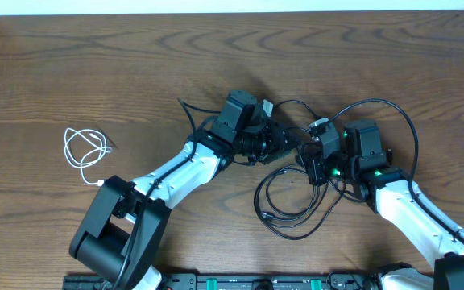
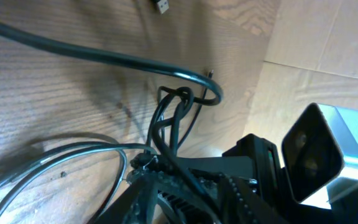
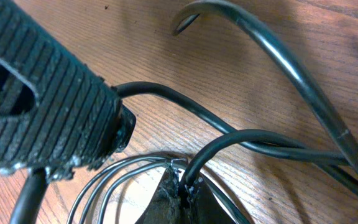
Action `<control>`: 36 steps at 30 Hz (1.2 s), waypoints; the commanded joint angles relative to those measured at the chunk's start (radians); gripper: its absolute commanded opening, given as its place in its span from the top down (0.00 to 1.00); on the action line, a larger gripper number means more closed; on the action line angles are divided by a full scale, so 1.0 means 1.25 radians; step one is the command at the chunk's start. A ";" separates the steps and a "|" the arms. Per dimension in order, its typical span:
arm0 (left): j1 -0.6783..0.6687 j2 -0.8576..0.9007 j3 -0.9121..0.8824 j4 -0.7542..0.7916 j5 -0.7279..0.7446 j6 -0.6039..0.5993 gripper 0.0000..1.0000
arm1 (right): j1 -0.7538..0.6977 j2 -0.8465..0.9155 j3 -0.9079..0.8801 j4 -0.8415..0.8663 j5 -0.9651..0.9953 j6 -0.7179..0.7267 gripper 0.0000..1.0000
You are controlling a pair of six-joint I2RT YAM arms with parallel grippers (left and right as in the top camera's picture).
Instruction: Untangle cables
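The bench (image 1: 71, 72) is dark brown wood with a strong wavy grain. A pale strip (image 1: 216, 6) runs along its far edge, and the left wrist view shows a lighter tan panel (image 2: 316, 56) beyond the bench.

The white cable (image 1: 83, 151) lies in a loose coil at the left of the bench, well apart from both arms. The black cables (image 1: 304, 193) sprawl in overlapping loops right of centre, directly under the two arms.

The left end effector (image 1: 290, 147) and right end effector (image 1: 314, 161) meet over that tangle, nearly touching. Only the right one is pinched shut on black strands.

The cords are thin, smooth and glossy, and they twist into a small knot (image 2: 178, 94). A metal-tipped plug (image 2: 161, 5) lies flat on the wood. A ribbed black finger (image 3: 42, 93) has a cord coming out at its tip.
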 commanded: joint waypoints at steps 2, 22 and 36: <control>-0.001 0.003 -0.002 0.018 0.016 -0.022 0.66 | 0.004 0.002 0.000 0.000 0.002 -0.012 0.99; -0.001 0.003 -0.002 0.038 0.011 -0.064 0.73 | 0.004 0.002 0.000 0.000 0.002 -0.012 0.99; -0.033 0.003 -0.002 0.049 0.011 -0.136 0.80 | 0.004 0.002 0.000 0.000 0.002 -0.012 0.99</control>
